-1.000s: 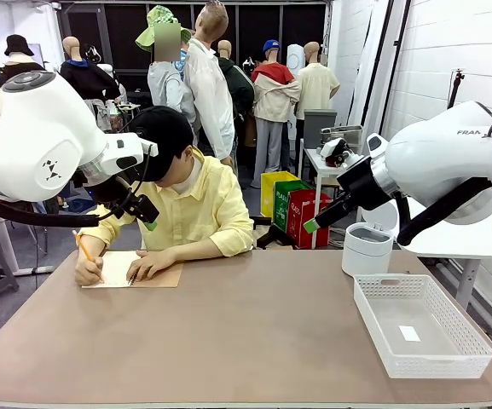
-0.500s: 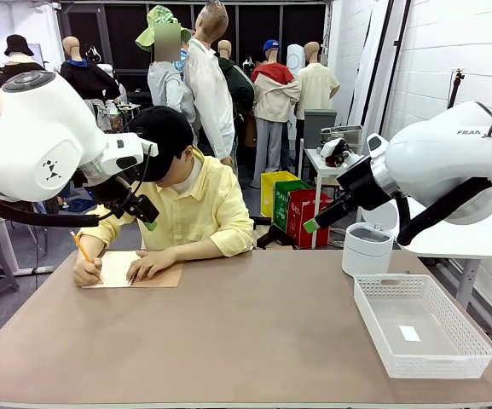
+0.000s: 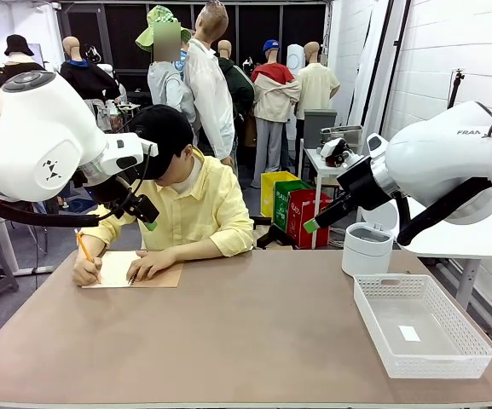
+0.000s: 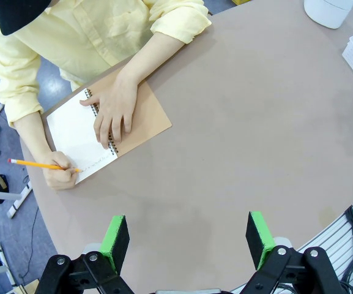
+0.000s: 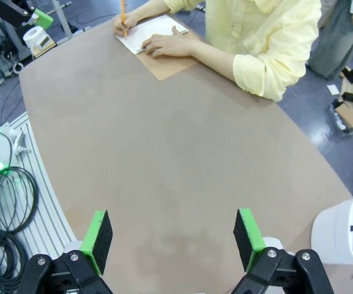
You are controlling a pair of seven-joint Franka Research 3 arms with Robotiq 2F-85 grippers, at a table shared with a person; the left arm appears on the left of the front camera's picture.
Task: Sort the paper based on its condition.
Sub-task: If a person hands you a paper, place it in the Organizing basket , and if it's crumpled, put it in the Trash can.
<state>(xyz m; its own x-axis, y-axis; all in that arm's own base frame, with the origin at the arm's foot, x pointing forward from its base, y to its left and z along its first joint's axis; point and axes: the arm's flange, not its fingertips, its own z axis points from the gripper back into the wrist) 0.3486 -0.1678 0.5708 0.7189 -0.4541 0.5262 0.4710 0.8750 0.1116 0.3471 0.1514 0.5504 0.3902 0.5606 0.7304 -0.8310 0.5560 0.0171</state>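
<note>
At the table's far left, the paper (image 4: 72, 131) is a page in the spiral notebook (image 4: 145, 119) under the person's hand (image 4: 112, 110). Our left gripper (image 4: 187, 223) and right gripper (image 5: 173, 220) hover spread and empty; we judge sorting awaits a loose sheet.

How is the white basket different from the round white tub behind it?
The basket is low, wide and rectangular; the tub is taller and round. The basket has walls full of little holes; the tub has smooth, solid walls. Both are white and sit at the right end of the table.
</note>
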